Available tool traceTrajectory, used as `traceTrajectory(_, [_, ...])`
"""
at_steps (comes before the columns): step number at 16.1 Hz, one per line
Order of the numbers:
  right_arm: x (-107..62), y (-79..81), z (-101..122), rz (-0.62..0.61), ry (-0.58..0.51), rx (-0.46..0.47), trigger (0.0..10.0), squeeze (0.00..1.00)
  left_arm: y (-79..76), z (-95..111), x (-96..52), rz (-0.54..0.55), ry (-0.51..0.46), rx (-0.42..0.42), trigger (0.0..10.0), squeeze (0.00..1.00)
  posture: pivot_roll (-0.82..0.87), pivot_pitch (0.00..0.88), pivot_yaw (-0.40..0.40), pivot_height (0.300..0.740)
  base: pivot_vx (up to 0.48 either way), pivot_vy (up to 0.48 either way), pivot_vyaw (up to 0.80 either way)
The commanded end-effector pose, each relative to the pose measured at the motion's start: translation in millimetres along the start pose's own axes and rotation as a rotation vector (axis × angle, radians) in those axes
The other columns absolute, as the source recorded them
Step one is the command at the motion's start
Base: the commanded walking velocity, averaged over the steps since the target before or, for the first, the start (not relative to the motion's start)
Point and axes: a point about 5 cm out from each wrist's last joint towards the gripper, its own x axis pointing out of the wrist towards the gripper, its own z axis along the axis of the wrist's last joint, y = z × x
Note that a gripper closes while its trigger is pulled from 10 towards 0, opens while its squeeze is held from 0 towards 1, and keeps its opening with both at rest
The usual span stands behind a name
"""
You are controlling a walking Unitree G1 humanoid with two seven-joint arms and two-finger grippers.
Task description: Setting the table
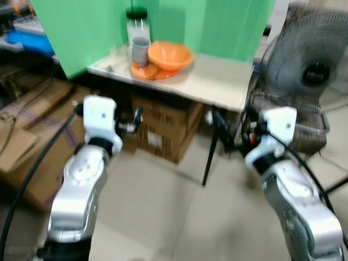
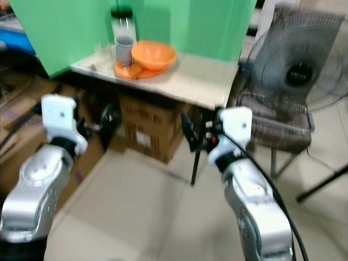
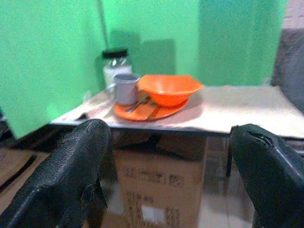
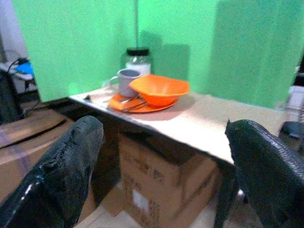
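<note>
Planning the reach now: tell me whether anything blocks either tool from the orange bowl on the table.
Nothing visible blocks them. The left tool and right tool are open, short of the table, with free air ahead. The orange bowl sits on an orange plate; the grey mug stands beside it, against its left rim.

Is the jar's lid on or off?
On. The jar stands upright behind the cup, with its black lid sitting on top.

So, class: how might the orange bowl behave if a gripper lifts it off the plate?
The orange bowl looks like thin plastic, so probably light and slightly flexible. Its smooth flared rim may slip between fingers. It sits tilted on the orange plate, so nudging could slide it.
</note>
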Motion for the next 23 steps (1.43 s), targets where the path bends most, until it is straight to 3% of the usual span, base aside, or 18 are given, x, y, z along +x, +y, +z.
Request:
traceTrajectory(1, [-2.9,-8.0,0.2,-0.037,-0.001,-0.008,10.0,0.00,-9.3,4.0,1.2,-0.036,-0.017,-0.010,10.0,0.00,0.07,0.000,-0.012,0.740,0.289,0.000,0.00])
traceTrajectory(23, [-1.3,-8.1,1.1,-0.036,-0.022,-0.019,10.0,0.00,-11.8,7.9,6.6,-0.061,-0.026,-0.020,10.0,0.00,0.06,0.000,0.003,0.740,0.355,0.000,0.00])
